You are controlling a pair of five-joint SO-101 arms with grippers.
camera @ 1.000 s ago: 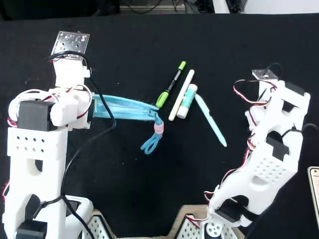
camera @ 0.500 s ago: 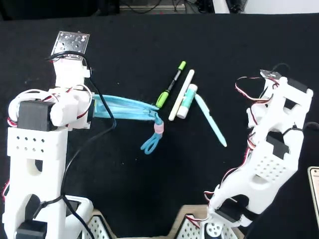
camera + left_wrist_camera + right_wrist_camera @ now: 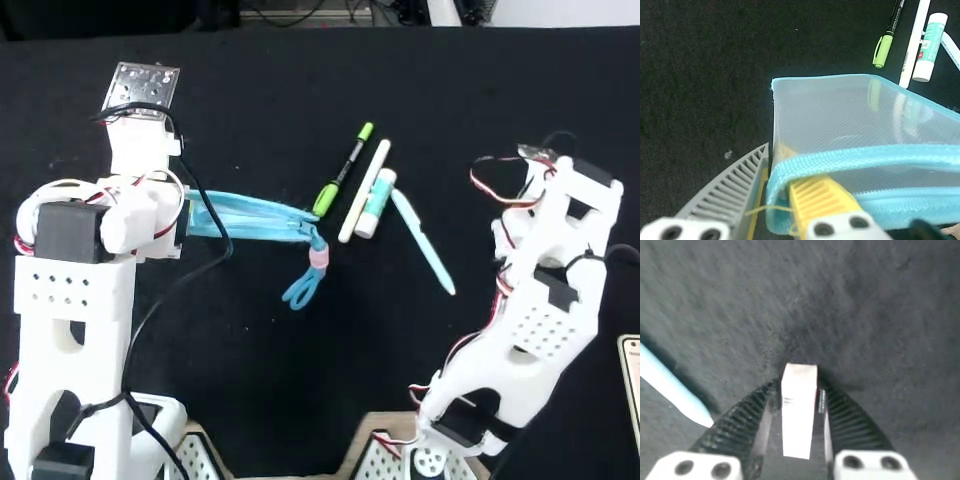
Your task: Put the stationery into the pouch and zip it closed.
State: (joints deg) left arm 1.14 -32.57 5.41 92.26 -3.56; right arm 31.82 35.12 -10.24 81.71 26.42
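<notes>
A light blue mesh pouch [image 3: 250,218] lies left of centre, its mouth unzipped, and its zipper pull [image 3: 310,275] has a pink bead and a blue loop. My left gripper [image 3: 775,165] is shut on the pouch [image 3: 850,125] at its end edge, with the yellow finger [image 3: 822,197] inside and the grey finger [image 3: 735,187] outside. Right of the pouch lie a green highlighter [image 3: 340,172], a white pen [image 3: 363,190], a glue stick [image 3: 377,203] and a light blue pen [image 3: 423,240]. My right gripper [image 3: 799,390] is part open around a small white eraser [image 3: 799,410], just above the black cloth beside the light blue pen [image 3: 670,387].
The right arm's white body [image 3: 545,300] stands over the table's right side. A pale flat object [image 3: 631,375] pokes in at the right edge. Black cloth [image 3: 300,380] covers the table, with open room in front of the pouch and pens.
The right arm's upper part has shifted slightly to the right. The left arm, the pouch and the pens have kept their places.
</notes>
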